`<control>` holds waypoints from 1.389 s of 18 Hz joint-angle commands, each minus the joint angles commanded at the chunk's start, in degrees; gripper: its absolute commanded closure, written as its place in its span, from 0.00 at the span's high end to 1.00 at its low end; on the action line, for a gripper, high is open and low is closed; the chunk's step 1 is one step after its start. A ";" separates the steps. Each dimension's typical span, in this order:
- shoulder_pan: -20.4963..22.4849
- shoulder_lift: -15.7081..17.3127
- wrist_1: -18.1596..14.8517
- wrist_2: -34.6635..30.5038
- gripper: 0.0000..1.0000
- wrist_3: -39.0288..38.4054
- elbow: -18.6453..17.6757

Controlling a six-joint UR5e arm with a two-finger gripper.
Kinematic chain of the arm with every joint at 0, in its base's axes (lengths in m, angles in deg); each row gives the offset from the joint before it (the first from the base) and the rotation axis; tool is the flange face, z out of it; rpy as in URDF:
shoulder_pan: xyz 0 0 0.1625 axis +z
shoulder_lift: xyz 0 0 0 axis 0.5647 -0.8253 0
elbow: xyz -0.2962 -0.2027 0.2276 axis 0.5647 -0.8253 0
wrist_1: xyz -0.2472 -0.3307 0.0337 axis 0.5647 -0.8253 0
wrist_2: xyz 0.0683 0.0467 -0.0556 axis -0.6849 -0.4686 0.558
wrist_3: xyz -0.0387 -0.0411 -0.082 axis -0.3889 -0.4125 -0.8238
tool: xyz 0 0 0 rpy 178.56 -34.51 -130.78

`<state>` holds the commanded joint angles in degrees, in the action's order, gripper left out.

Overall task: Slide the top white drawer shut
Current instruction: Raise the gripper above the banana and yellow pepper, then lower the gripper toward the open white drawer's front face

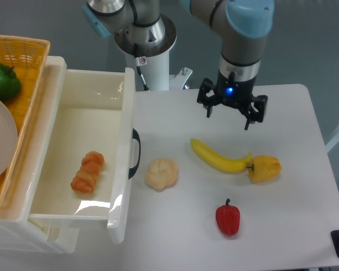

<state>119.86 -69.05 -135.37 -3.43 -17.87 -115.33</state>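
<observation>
White plastic forms the top white drawer (pixel 79 164), which is found pulled fully out at the left of the counter (pixel 305 141), a twisted pastry (pixel 87 172) lying inside. Its black handle (pixel 136 153) faces right, unobstructed. The claw (pixel 232 116) is held spread and empty, well apart above the banana (pixel 217 158), so approach is judged not yet begun.

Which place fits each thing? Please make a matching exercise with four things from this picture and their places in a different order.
Things:
1. twisted orange pastry
2. green pepper
3. banana
4. red pepper

Places:
A. in the wicker basket
B. alone near the table's front edge
C. inside the top white drawer
D. on the table, its tip at the yellow pepper

Pairs: 1-C, 2-A, 3-D, 4-B
</observation>
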 joint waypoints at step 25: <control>0.01 -2.63 2.29 1.23 1.00 -16.68 -3.43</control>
<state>119.87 -71.68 -133.08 -2.20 -34.55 -118.76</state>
